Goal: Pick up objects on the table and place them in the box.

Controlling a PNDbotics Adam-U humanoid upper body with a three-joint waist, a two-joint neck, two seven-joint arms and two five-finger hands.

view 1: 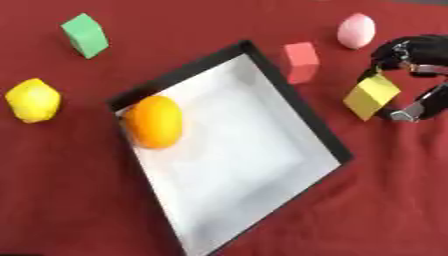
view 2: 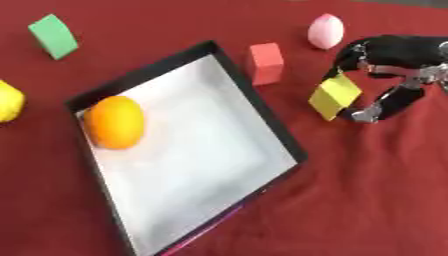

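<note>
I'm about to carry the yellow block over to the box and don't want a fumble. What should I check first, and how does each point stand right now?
1. Right hand has fingers and thumb round the yellow block: ok.
2. Block lifted off the cloth: cannot tell.
3. Room in the box beside the orange fruit: ok, most of the white floor is bare.
4. Red block out of the way: not ok, it sits close to the box's near wall.
5. Left hand out of the way: ok, it shows in neither view.

There are no words, numbers or signs to read on the blocks, the fruit or the box (view 1: pixel 302 107).
</note>
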